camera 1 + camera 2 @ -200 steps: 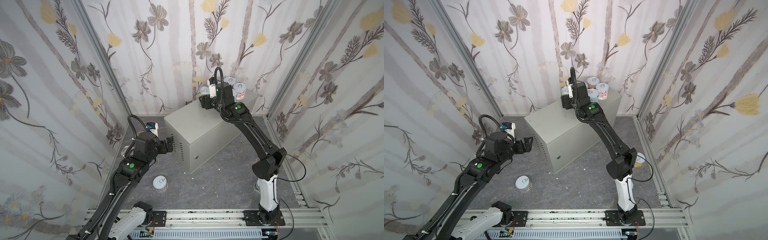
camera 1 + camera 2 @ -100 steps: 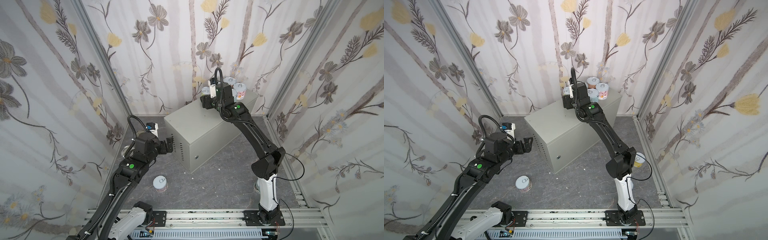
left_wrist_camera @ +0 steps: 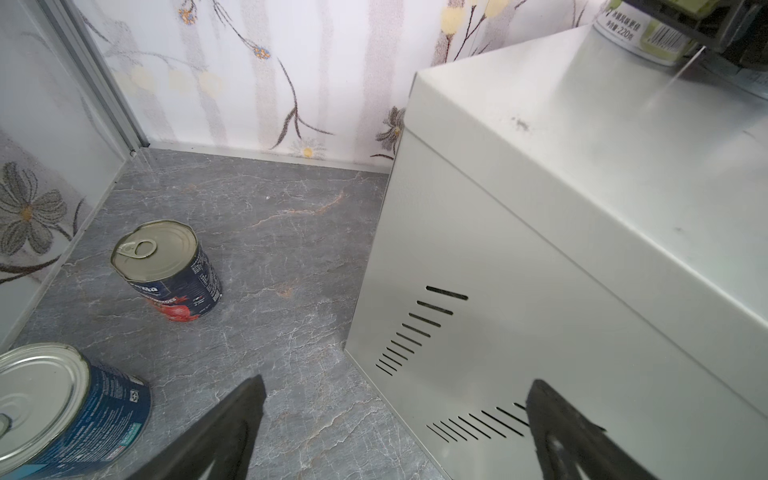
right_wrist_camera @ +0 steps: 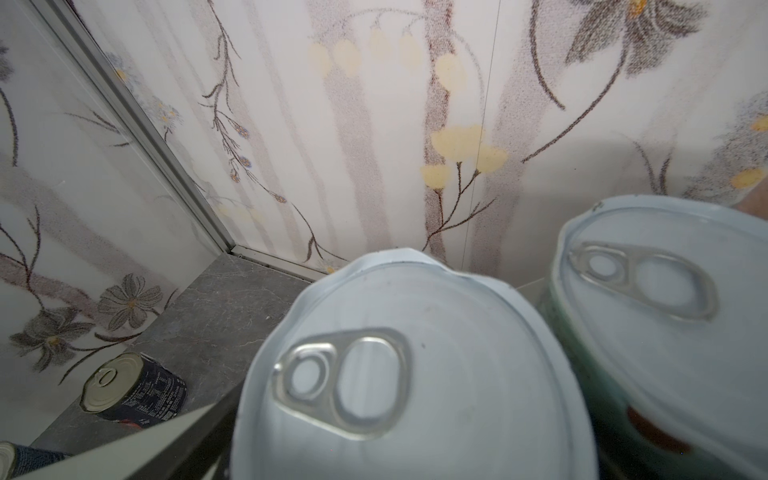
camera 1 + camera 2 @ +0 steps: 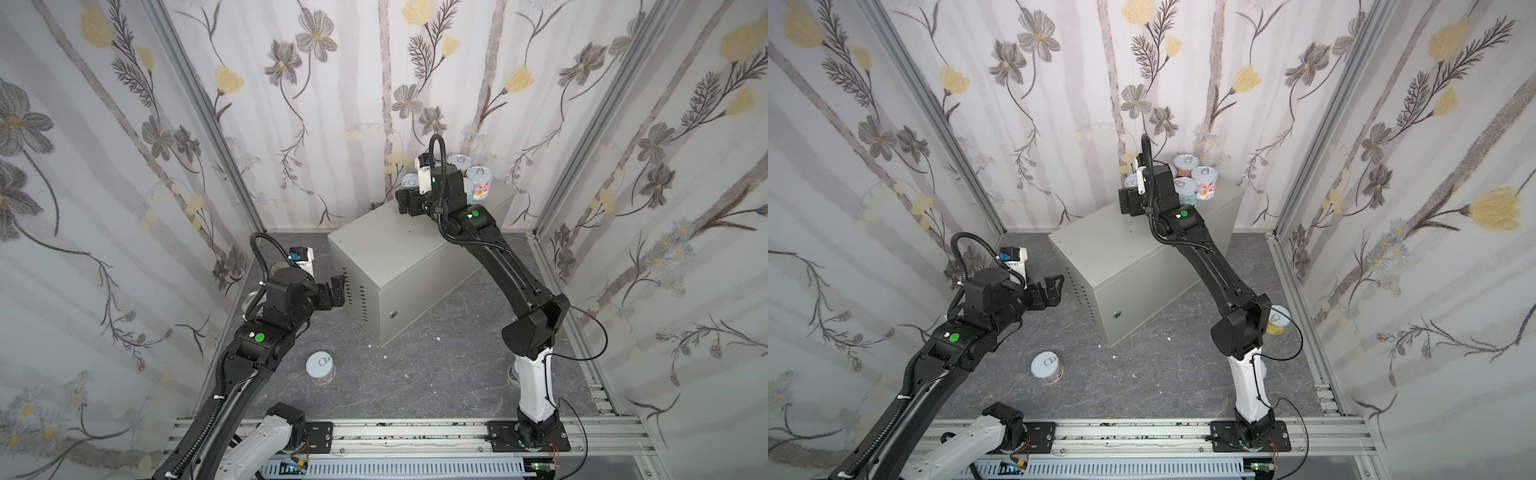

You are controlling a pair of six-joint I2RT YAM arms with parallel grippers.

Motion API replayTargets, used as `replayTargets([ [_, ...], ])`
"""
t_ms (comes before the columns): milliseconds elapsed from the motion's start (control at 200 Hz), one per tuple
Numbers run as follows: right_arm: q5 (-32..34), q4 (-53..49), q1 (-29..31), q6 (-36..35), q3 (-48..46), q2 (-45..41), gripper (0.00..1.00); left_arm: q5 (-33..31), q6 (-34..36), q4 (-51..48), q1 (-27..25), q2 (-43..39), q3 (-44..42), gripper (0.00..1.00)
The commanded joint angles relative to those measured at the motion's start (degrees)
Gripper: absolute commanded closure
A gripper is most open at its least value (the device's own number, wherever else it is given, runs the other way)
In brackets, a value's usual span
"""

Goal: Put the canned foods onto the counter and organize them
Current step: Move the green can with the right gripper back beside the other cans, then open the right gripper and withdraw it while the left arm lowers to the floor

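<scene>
Several short cans (image 4: 415, 374) upright on counter (image 5: 395, 253); left gripper (image 3: 395, 384) apart, right gripper (image 5: 405, 203) state unclear.

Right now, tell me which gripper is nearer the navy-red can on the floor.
Left. The left gripper hovers high beside the counter's vented end, with the navy-red can on the floor just ahead. The right gripper is over the counter top by the short cans.
</scene>
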Motion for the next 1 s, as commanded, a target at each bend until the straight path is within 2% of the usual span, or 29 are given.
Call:
replayTargets([
  [0,0.2,2.6,0.3,-0.8,0.4,-1.2,0.05,-1.1,-0.5,0.8,0.0,-0.8,0.0,0.00],
  [180,0.2,3.1,0.8,-1.7,0.4,-3.5,0.00,-2.9,-1.6,-0.7,0.0,-1.8,-0.2,0.00],
  [495,1.2,1.7,1.6,-3.1,0.4,-8.1,0.00,-5.1,-3.0,-5.3,0.1,-6.1,-2.2,0.00],
  [724,2.7,-0.6,3.4,-4.0,0.3,-12.4,0.00,-10.1,-8.8,-9.8,0.0,-8.0,-4.4,0.00],
  [829,3.5,-1.6,4.0,-4.6,-0.2,-15.1,0.00,-10.5,-10.4,-10.5,0.0,-9.4,-4.3,0.00],
  [909,3.7,-1.0,4.5,-4.7,-2.8,-18.3,0.00,-10.0,-12.5,-11.4,0.0,-9.7,-4.4,0.00],
  [994,3.8,0.4,4.9,-4.4,-7.0,-22.5,0.00,-11.2,-18.1,-12.6,0.0,-9.9,-6.1,0.00],
])
